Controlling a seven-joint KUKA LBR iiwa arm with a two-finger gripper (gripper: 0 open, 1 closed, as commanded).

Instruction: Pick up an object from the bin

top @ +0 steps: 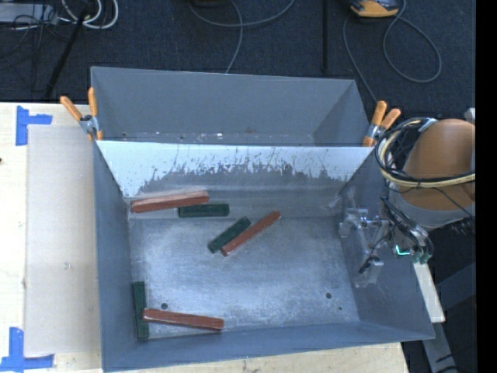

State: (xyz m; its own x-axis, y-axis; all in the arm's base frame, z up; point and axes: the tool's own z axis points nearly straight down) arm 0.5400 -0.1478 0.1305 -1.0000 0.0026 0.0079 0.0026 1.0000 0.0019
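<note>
Brown stick against green stick, well left of gripper; its opening: can't tell. Rec: move left, straddle narrow width at free end nearer gripper, clear of green one.

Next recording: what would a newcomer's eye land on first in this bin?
Six slim bars lie in brown-and-green pairs on the floor of the bin. The back-left brown bar lies by the back-left green bar, the middle brown bar lies against the middle green bar, and the front-left brown bar meets the front-left green bar in an L. The gripper sits by the right wall, apart from them all.
</note>
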